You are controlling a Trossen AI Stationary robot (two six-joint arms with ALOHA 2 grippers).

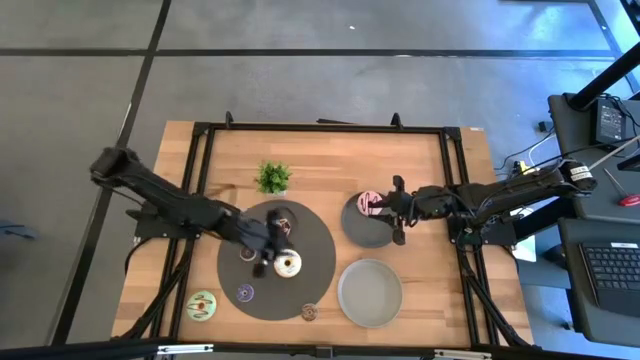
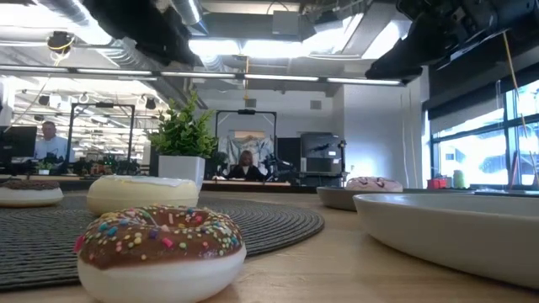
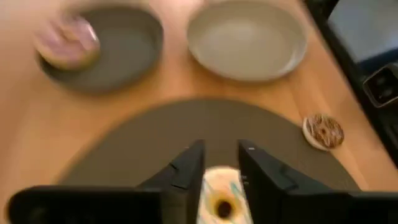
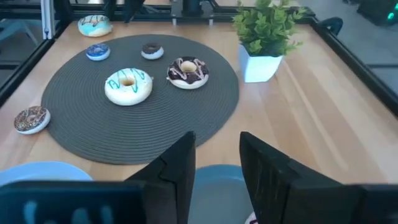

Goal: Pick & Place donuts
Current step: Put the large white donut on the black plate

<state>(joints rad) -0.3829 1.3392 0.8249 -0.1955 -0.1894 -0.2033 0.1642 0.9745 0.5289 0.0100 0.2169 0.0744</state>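
Note:
Several donuts lie flat on the round dark mat [image 1: 310, 245] or beside it. These are a white one with teal stripes [image 4: 128, 86], a brown and white one [image 4: 188, 71], a small brown one [image 4: 152, 51], a purple one [image 4: 97, 51], a green one [image 1: 203, 305] and a sprinkled one [image 2: 160, 248]. A pink donut [image 3: 67, 42] lies on the dark plate [image 1: 362, 233]. My left gripper [image 3: 221, 165] hovers open over the mat, just short of the white donut [image 3: 217, 200]. My right gripper [image 4: 217, 162] hovers open above the dark plate, near the pink donut [image 1: 370, 203].
A light grey plate [image 1: 370, 292] stands near the front edge, right of the mat. A small potted plant [image 1: 272, 178] stands behind the mat. A black frame [image 1: 320, 128] borders the wooden tabletop. Bare wood shows at the far side between the plant and the dark plate.

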